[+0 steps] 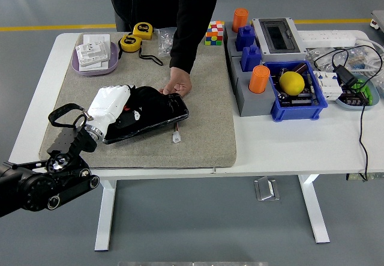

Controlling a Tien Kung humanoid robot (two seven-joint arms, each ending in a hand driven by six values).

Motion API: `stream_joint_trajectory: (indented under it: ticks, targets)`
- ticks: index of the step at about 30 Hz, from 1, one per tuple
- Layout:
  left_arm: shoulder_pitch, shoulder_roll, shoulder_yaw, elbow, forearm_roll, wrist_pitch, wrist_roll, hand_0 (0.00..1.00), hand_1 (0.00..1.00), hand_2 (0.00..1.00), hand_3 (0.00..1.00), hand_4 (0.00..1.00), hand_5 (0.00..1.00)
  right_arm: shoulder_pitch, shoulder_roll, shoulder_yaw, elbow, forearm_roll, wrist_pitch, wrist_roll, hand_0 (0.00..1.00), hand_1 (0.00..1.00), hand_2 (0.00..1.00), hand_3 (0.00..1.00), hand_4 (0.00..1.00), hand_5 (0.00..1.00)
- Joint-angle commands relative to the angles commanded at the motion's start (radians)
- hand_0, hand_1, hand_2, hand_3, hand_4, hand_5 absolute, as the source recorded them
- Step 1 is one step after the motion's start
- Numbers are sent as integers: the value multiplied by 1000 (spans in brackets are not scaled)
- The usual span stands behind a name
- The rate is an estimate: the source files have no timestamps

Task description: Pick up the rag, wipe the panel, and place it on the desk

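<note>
Left hand (111, 102) clamped on black rag (146, 99) atop panel (150, 122); person's hand (178, 84) at panel's far edge

The robot's left arm (42, 185) enters from the seven o'clock corner and reaches toward one o'clock, its black forearm ending in a white left hand (111, 104) laid palm down, fingers curled over a dark rag (147, 99). The right arm is out of view. At twelve o'clock a person's hand (177, 83) hangs from a black sleeve, fingers bent downward.
</note>
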Motion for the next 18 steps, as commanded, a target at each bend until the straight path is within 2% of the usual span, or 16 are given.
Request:
stream_joint_trajectory:
  ticks: [11,18]
  targets:
    - [72,63,-66,-10,31,0,-6,187,126,488,465,282,2,-14,8,15,-5,-1,3,-1,753,567,698,592,997,542]
    - [83,95,-91,-21,58,0,-5,187,126,488,464,283,2,-12,9,20,-5,-3,1,1,752,567,698,592,996,542]
